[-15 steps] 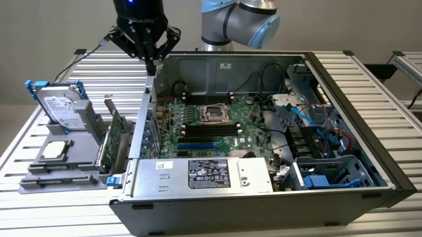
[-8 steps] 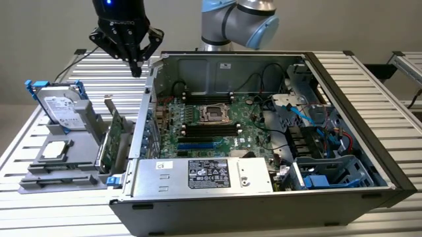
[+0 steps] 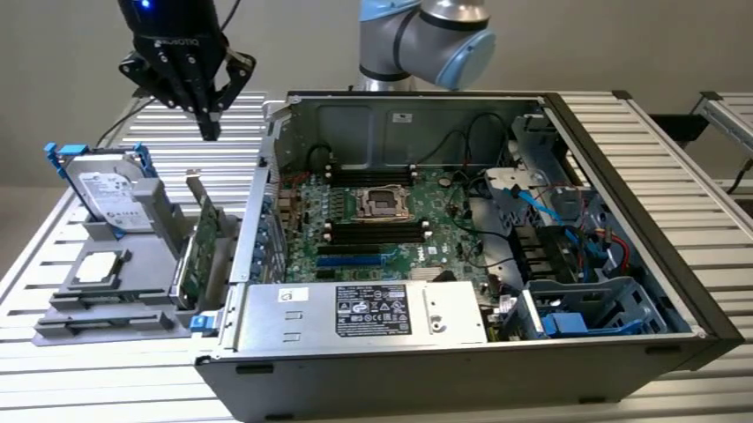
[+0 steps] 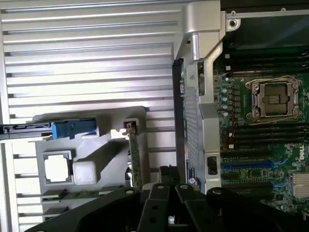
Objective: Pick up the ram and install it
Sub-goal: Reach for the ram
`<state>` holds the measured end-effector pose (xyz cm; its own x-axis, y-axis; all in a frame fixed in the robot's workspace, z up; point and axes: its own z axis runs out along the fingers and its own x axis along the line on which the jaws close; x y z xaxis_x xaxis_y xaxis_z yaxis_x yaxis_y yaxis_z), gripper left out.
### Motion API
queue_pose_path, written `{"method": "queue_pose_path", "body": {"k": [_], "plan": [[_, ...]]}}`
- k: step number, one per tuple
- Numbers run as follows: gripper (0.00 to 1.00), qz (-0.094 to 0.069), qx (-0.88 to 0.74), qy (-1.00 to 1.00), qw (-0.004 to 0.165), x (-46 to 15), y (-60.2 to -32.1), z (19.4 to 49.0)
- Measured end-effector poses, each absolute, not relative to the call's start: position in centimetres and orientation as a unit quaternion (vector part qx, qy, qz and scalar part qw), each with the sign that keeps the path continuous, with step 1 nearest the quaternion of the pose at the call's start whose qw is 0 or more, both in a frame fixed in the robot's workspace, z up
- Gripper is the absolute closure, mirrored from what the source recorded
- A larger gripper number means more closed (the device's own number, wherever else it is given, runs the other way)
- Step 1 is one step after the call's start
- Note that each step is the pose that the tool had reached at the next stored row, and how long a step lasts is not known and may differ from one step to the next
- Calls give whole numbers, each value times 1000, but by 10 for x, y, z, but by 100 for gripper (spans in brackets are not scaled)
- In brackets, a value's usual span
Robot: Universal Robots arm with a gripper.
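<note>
slatted metal table (image 3: 106, 388) carries an open computer case (image 3: 706, 328) lying on its side, with a grey holder (image 3: 70, 328) just beside it on the exterior view's left. inside the case the motherboard (image 3: 353, 254) faces up: a bare cpu socket (image 3: 385, 201) with long black memory slots (image 3: 376, 231) on either side, all of them unfilled, and a power supply (image 3: 365, 308) along the near edge.

the holder keeps a hard drive (image 3: 112, 189) with blue rails standing at its far end, a processor chip (image 3: 100, 267) lying flat in the middle, and a broad green expansion card (image 3: 207, 238) on edge next to the case wall.

the ram (image 4: 77, 195) looks to be the thin green strip lying low in the holder, past the processor chip on the side away from the hard drive – the gripper's black body partly covers it in the wrist view.

the gripper (image 3: 210, 129) hangs in the air above the far end of the holder, near the case's corner and well apart from the ram. its fingers are drawn together to a narrow point – nothing is between them.
</note>
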<state>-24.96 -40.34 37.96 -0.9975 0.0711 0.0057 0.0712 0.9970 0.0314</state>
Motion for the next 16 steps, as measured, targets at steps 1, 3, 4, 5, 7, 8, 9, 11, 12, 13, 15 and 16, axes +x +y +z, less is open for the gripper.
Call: {"method": "queue_pose_path", "body": {"k": [1,3,4,5,7,8,9,11,12,13,15,16], "plan": [[89,-16,-36,-999,2,-254,-404,379],[89,-15,-36,-999,2,-263,-405,379],[89,-15,-36,-999,2,-267,-405,379],[89,-15,-36,-999,2,-272,-406,379],[89,-15,-36,-999,2,-280,-408,378],[89,-15,-36,-999,2,-285,-409,378],[89,-15,-36,-999,2,-289,-410,378],[89,-15,-36,-999,2,-296,-413,378],[89,-15,-36,-999,2,-300,-415,378],[89,-16,-36,-999,2,-303,-418,378],[89,-15,-35,-999,2,-310,-423,378],[89,-16,-36,-999,2,-314,-426,378]]}}
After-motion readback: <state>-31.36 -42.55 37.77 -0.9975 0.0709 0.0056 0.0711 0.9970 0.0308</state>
